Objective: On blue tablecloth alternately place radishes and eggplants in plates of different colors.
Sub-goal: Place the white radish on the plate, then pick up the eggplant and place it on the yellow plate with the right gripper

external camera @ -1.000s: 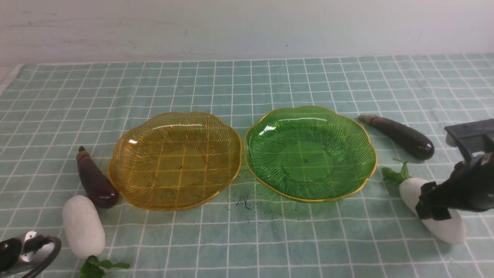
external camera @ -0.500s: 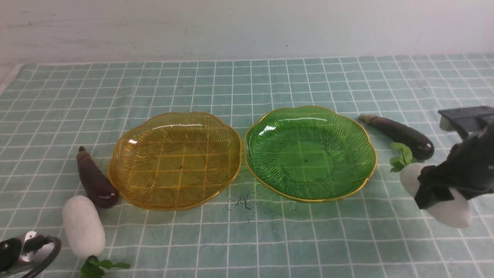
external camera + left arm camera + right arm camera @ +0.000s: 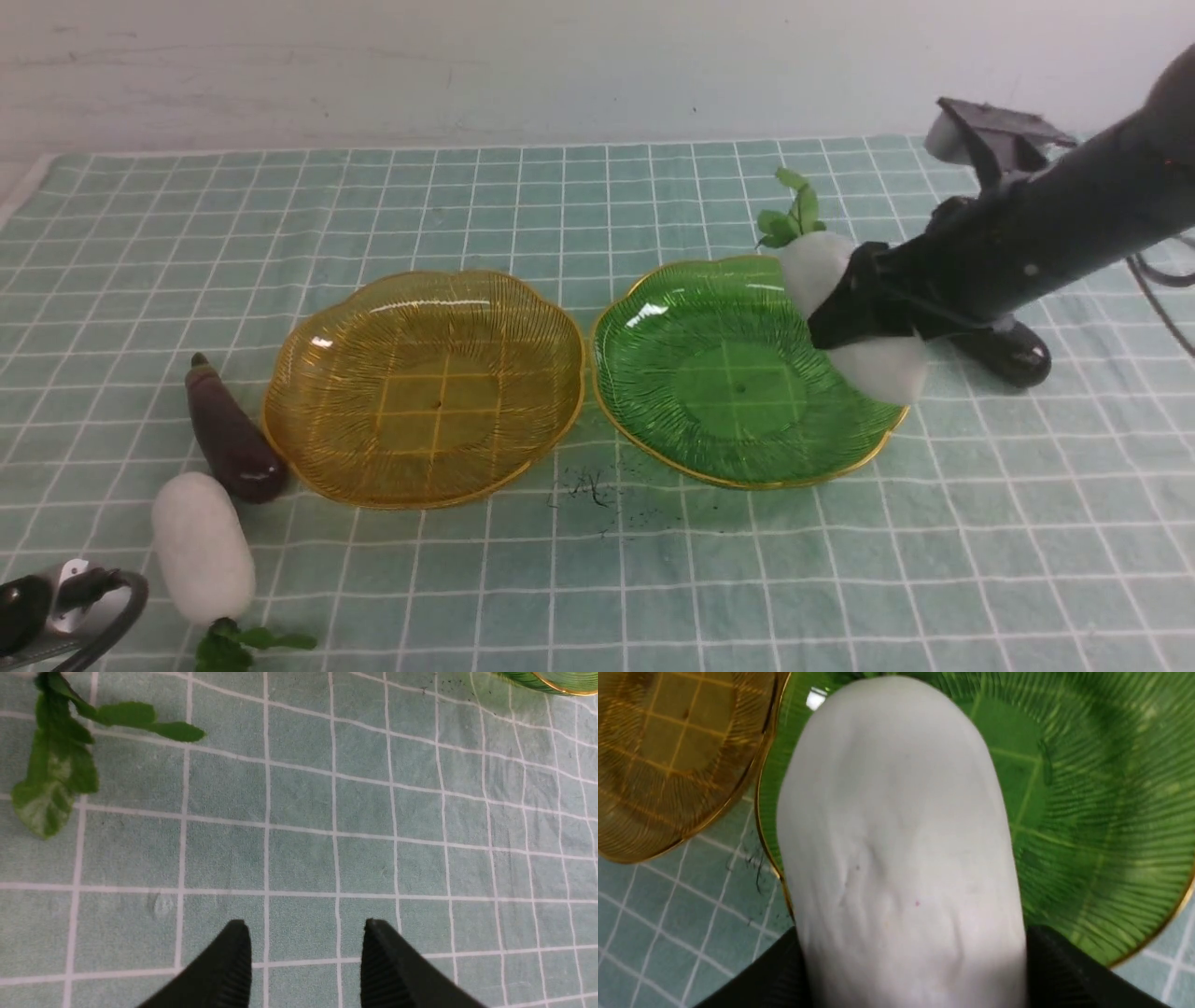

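Pale wall (image 3: 560, 65) behind. Tablecloth (image 3: 597, 579), teal with a white grid, covers the whole table. Black specks (image 3: 588, 490) lie on the cloth, in front of the gap between the two plates.

Plates: amber plate (image 3: 425, 387) left of centre, green plate (image 3: 738, 392) right of centre, rims almost touching.

Right gripper (image 3: 864, 313): clamped across the middle of a radish (image 3: 822, 261). The right wrist view shows a finger on each side.
- Radish is off the cloth, over the right part of the green plate.
- It is tilted: leaves (image 3: 792, 219) up and toward the far side, blunt end lower, by the plate's right rim.
- Contact with the plate: cannot tell.

Right eggplant (image 3: 1013, 355): on the cloth to the right of the green plate, mostly hidden behind the right arm.

Left gripper (image 3: 304, 938): jaws apart, gripping nothing, low over bare cloth at the near left corner.

Left eggplant (image 3: 229, 439): on the cloth just beside the amber plate's left rim, stem end pointing away.

Second radish (image 3: 201, 546): on the cloth just in front of that eggplant. Its greens (image 3: 56, 760) point toward the near edge and also show in the left wrist view.
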